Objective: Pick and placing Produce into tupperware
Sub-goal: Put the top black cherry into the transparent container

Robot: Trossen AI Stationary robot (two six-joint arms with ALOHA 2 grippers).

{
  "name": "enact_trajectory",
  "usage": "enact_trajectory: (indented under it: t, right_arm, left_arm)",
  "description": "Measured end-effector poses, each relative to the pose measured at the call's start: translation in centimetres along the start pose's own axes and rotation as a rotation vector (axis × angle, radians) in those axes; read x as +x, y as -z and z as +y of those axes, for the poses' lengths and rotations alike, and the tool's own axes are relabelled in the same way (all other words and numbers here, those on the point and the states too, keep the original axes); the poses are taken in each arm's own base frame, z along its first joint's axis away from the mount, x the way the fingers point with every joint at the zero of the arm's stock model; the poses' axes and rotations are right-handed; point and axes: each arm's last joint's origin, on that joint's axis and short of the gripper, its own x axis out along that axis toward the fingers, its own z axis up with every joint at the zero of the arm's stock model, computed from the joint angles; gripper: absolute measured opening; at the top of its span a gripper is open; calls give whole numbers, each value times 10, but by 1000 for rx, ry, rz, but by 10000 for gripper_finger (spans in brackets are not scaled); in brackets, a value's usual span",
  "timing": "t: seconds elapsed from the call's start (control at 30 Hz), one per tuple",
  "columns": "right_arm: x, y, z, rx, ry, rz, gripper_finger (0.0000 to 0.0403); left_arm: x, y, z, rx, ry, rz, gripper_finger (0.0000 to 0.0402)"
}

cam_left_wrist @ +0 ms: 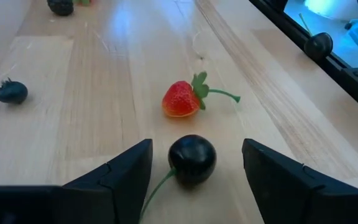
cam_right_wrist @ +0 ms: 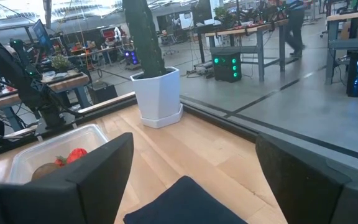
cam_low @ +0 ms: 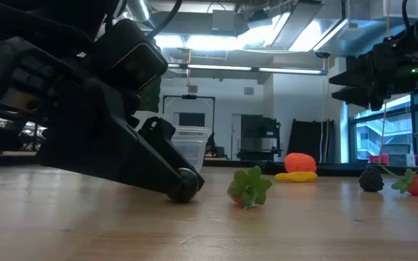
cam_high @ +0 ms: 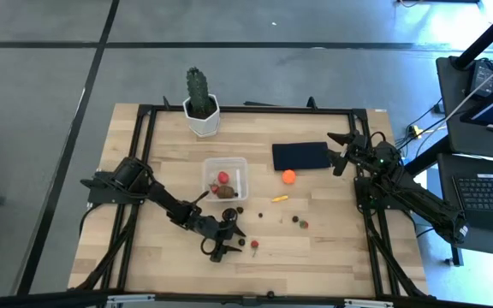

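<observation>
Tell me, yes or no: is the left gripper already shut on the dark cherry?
No. The left gripper is open, its fingers apart on either side of the dark cherry, which lies on the table.

Up near the far edge of our wooden table [cam_high: 315, 257] we've got a green cactus [cam_high: 198, 90] standing upright in a white hexagonal pot [cam_high: 202, 120]. A flat dark navy rectangle [cam_high: 299, 156] lies toward the right edge, well apart from it.
</observation>
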Motion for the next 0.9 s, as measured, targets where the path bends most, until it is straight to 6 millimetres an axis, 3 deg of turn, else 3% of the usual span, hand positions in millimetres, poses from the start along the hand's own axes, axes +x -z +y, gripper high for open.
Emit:
enact_trajectory:
  t: [0.57,0.9]
  right_arm:
    - [0,0,0,1,0,0,339]
    - [0,0,0,0,0,0,339]
  left_arm:
    - [0,0,2,-5,2,6,169]
    - [0,0,2,-5,2,6,97]
